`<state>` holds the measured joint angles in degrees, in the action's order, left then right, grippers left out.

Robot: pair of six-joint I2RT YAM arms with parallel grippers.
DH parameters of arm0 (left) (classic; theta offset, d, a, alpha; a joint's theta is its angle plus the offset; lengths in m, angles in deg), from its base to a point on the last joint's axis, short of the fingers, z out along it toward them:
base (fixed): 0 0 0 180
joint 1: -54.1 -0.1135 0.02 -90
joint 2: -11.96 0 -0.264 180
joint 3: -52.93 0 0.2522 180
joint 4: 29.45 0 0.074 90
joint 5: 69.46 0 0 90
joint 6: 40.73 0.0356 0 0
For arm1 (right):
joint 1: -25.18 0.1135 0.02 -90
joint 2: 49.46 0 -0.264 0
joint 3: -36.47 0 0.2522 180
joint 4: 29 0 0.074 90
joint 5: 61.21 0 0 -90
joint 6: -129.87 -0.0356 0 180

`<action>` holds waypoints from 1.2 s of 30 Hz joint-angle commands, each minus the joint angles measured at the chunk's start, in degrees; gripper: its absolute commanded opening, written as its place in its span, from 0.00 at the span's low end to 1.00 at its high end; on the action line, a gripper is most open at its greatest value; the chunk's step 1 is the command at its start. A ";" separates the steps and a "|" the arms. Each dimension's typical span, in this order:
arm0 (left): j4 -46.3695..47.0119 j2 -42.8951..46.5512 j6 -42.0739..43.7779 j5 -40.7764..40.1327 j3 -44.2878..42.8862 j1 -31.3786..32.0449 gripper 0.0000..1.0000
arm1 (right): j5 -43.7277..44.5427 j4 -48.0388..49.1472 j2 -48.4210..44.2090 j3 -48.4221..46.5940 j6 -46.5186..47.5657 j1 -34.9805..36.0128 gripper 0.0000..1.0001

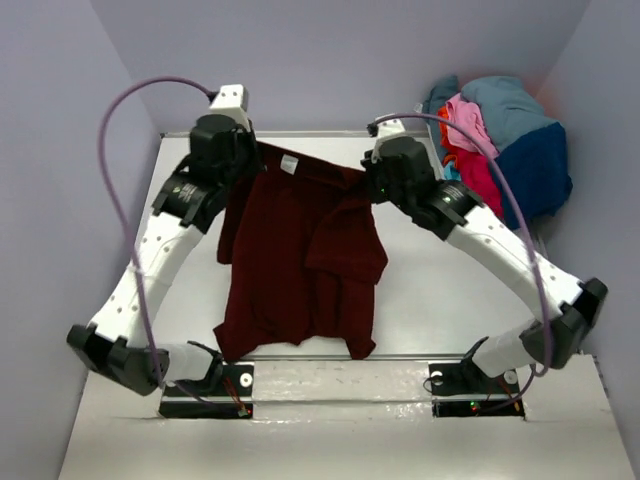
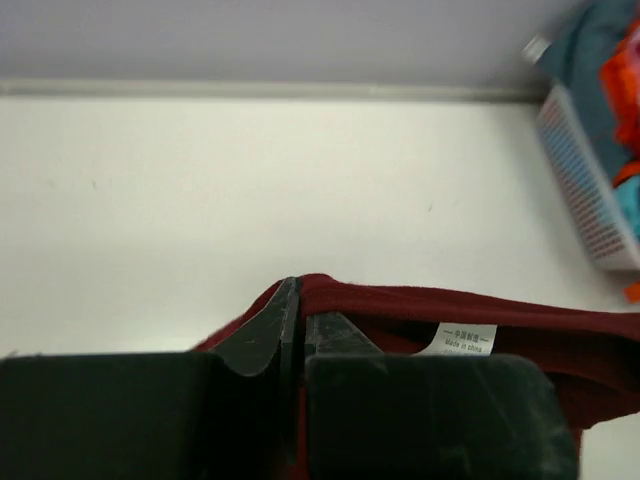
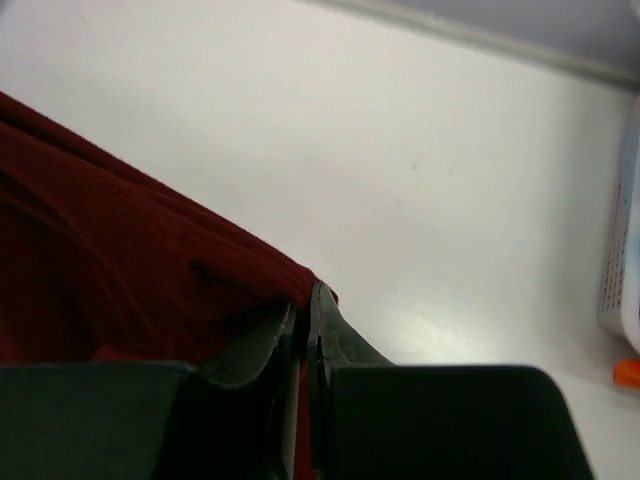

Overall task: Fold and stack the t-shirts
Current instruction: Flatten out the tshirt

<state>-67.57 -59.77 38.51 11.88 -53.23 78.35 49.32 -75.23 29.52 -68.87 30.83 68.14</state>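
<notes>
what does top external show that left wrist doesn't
Only top external: the whole maroon t-shirt held between both arms, and the right arm. Only left wrist: the left fingers shut on the shirt's edge, and the print on its label. Both: the maroon cloth, the white table, the heap of other shirts.

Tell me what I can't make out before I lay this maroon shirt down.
- Top view: the arms' own wrists hide where the left gripper and right gripper pinch the maroon t-shirt.
- Top view: the piled t-shirts overlap, so their count is unclear.
- Left wrist view: the basket is blurred and cut off by the right edge.
</notes>
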 commanded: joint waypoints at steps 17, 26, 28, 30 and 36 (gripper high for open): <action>2.92 16.42 -30.08 -19.54 34.38 -4.29 0.06 | -27.99 14.89 34.99 -24.17 10.80 -7.10 0.07; -16.75 21.63 -53.63 -28.33 40.10 -6.50 0.06 | -43.03 19.87 61.70 -47.54 -3.24 -5.09 0.07; -18.87 21.02 -55.50 -29.12 40.11 -7.02 0.06 | -41.90 20.78 64.97 -50.79 -4.67 -4.03 0.13; -17.13 19.44 -54.10 -29.04 39.84 -7.64 0.08 | -38.13 17.72 69.11 -58.18 -5.55 -3.50 0.73; -11.51 12.23 -46.72 -30.70 32.03 -10.80 0.89 | -20.65 12.26 51.48 -41.00 -3.52 -4.11 1.00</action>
<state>-82.04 -45.01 -9.95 -12.76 -15.27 68.69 15.95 -62.60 97.06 -117.21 27.61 65.78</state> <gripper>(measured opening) 0.820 0.995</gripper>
